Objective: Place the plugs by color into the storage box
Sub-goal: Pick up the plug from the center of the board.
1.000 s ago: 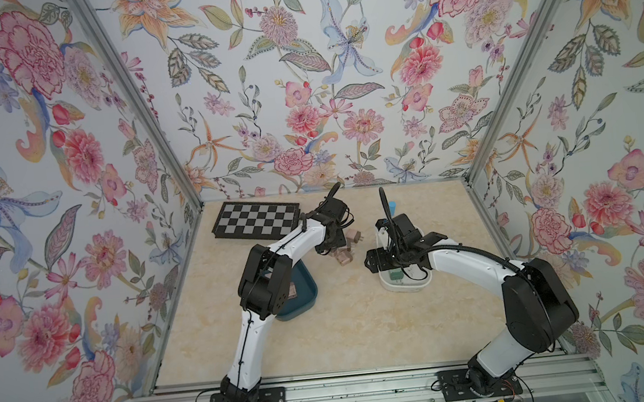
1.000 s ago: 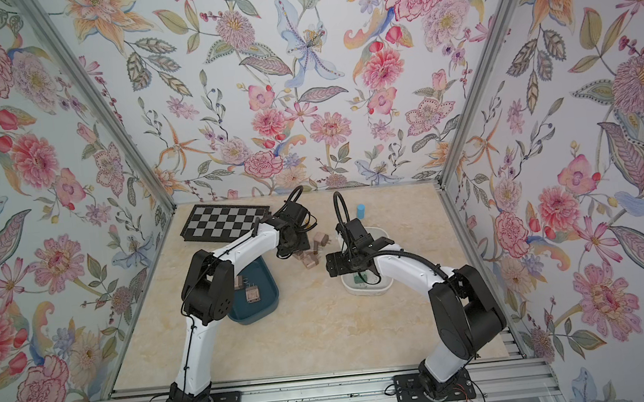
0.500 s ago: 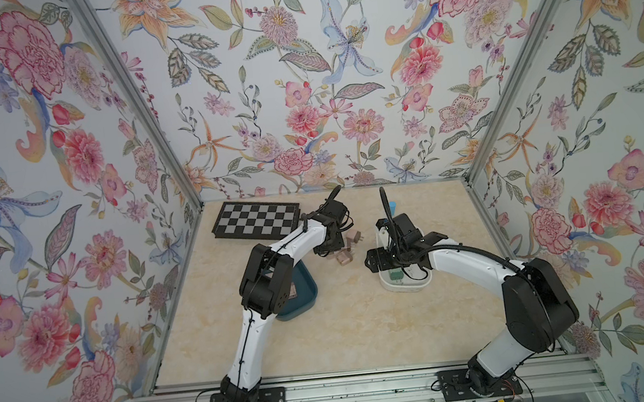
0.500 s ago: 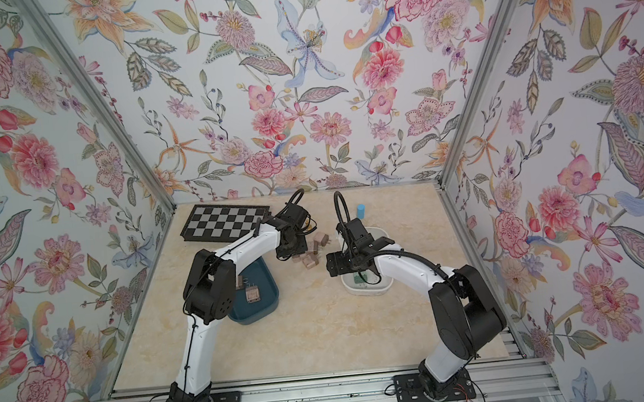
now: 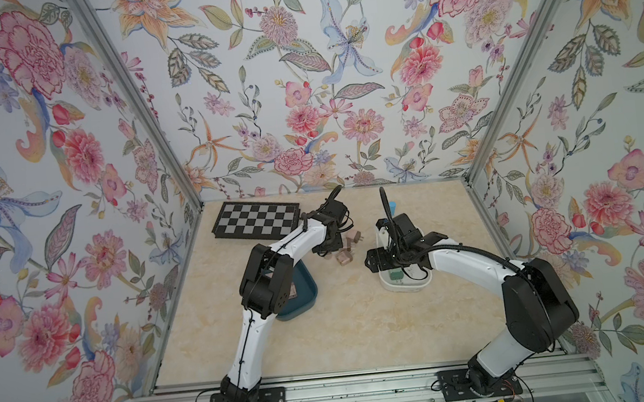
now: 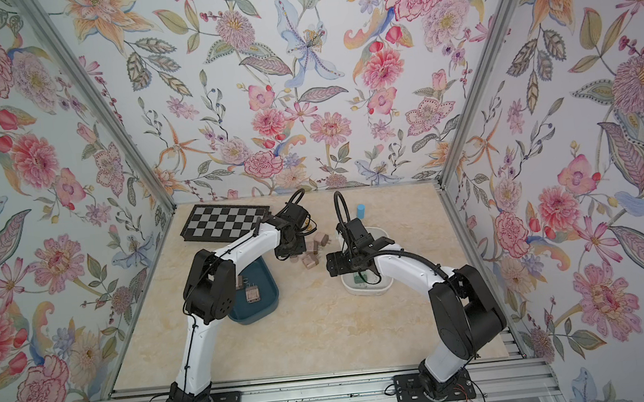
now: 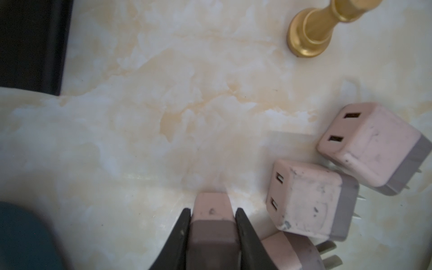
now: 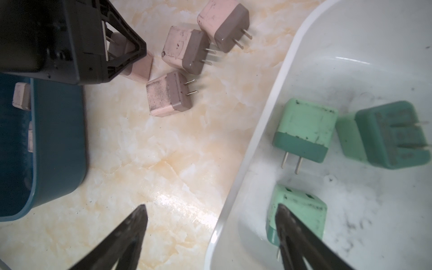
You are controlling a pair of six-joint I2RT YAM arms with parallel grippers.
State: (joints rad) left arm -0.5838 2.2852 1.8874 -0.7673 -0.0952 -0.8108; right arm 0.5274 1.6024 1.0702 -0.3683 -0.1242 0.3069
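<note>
Showing scuffs, the plug (image 7: pixel 212 222) is pink with a brownish base.

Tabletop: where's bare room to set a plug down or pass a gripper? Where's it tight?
Free: the wide front strip of tabletop in front of the teal bin and white tray; also the lane between them. Crowded: loose pink plugs by the left gripper, near the gold pawn.
</note>
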